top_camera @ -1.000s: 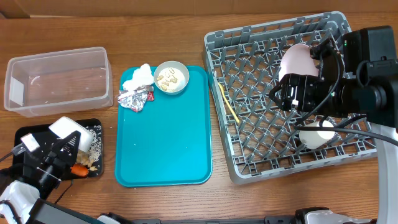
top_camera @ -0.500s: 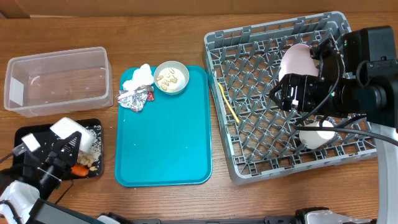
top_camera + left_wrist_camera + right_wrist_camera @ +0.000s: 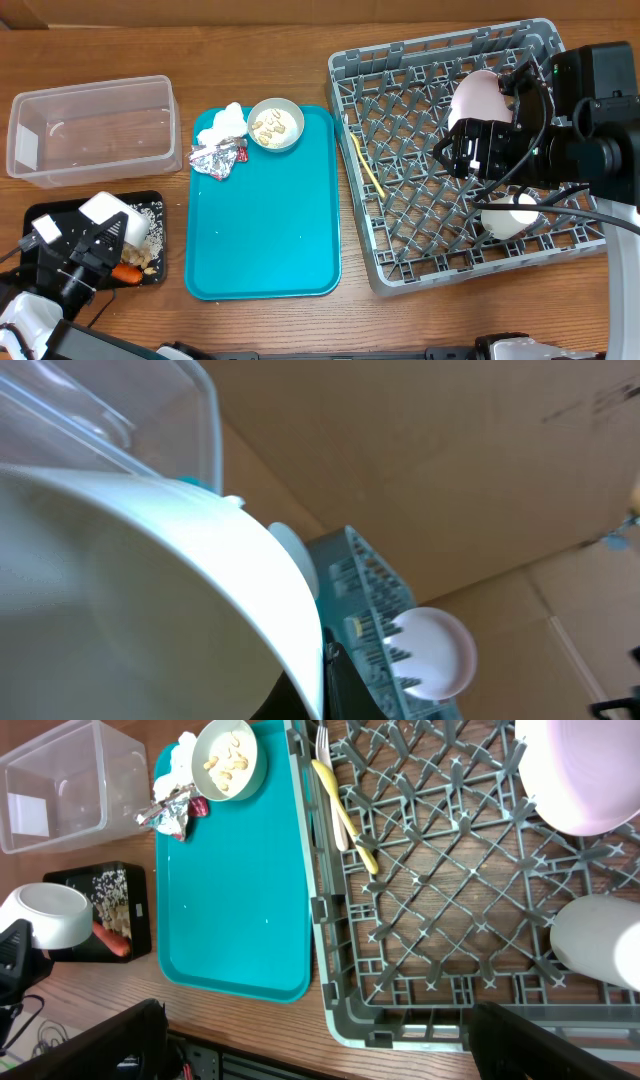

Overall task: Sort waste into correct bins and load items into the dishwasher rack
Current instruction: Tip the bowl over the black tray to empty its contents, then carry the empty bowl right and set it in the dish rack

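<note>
One pale round bowl (image 3: 108, 210), clamped by the left gripper (image 3: 103, 232) and tilted above the shallow black rectangular tray (image 3: 45, 213) beneath it, could slip and drop, scattering the beige crumbs (image 3: 149, 258) below past the tray wall.

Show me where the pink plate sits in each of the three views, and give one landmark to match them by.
Overhead: the pink plate stands on edge in the far right part of the rack.
Left wrist: low, right of centre, beyond the white bowl.
Right wrist: top right corner, cut by the frame.
Shared landmark: the grey dishwasher rack, which holds the plate.
</note>
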`<action>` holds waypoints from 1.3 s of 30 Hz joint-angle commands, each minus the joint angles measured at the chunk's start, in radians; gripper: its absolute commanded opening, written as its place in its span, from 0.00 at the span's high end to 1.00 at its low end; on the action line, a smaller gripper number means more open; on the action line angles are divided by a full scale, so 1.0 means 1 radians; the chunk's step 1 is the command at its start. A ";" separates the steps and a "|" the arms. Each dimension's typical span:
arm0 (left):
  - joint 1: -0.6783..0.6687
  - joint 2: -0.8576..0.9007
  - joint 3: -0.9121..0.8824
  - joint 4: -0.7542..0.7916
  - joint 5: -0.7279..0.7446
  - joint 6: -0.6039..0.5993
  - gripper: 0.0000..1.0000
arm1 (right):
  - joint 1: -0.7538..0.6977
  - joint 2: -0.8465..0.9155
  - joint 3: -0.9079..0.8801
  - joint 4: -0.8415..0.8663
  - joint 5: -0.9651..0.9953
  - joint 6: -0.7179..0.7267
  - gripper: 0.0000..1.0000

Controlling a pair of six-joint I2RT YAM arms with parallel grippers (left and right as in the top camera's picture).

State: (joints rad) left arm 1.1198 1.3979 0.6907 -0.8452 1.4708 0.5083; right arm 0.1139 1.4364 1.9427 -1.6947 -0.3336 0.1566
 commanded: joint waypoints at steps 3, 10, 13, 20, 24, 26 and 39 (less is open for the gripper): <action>-0.089 -0.016 -0.004 -0.074 0.111 0.122 0.96 | 0.004 0.002 0.002 0.002 0.000 -0.003 0.00; -0.385 -0.020 0.037 -0.037 0.079 0.169 0.96 | 0.004 0.002 0.002 0.001 -0.001 -0.003 0.00; -0.552 -0.020 0.102 -0.019 0.055 0.158 0.96 | 0.004 0.002 0.002 0.002 -0.001 -0.003 0.00; -1.007 -0.014 0.218 0.688 -0.045 -0.481 0.96 | 0.004 0.002 0.002 0.001 -0.001 -0.003 0.00; -1.196 0.005 0.218 1.120 -0.307 -0.845 0.96 | 0.004 0.002 0.002 0.001 -0.001 -0.003 0.00; -1.265 0.026 0.218 1.252 -0.401 -0.950 0.96 | 0.004 0.002 0.002 0.001 -0.001 -0.002 0.00; -1.503 0.528 0.275 2.087 -0.592 -1.475 0.96 | 0.004 0.002 0.002 0.002 -0.001 -0.002 0.00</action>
State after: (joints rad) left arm -0.3435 1.8240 0.9203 1.1614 0.9588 -0.7551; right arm 0.1139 1.4368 1.9408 -1.6966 -0.3336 0.1566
